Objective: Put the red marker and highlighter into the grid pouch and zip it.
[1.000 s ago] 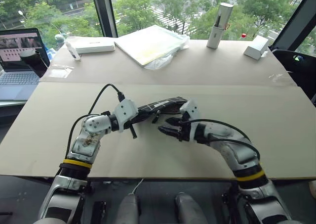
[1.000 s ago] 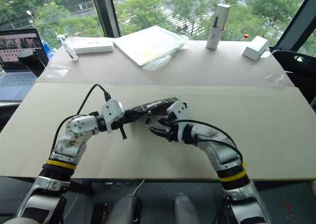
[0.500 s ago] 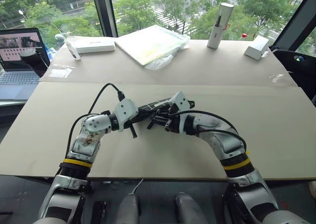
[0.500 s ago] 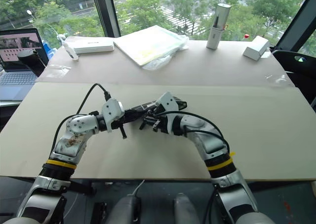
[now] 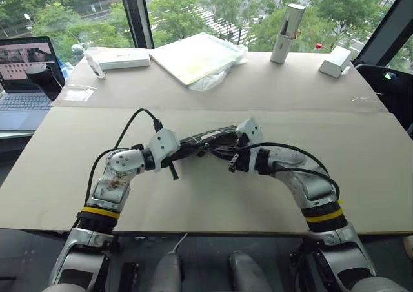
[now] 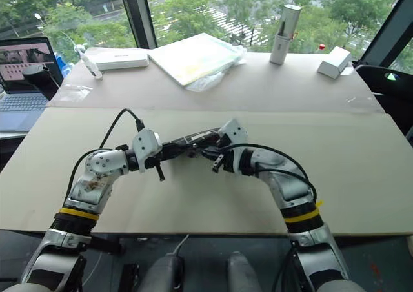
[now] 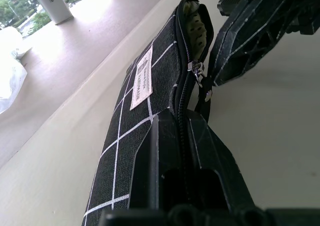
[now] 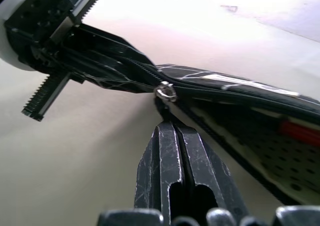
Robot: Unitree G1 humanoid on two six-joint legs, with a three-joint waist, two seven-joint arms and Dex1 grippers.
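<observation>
Both pens were already inside the grid pouch: the highlighter showed pale green at its open mouth, the red marker lay in the lining. Zipping was the step left, barely begun. The pouch, flat black fabric crossed with thin white lines, sat held on edge over the beige counter. The left hand was clamped shut on one end. The right hand was pinched shut on the black pull cord below the small metal zipper slider.
</observation>
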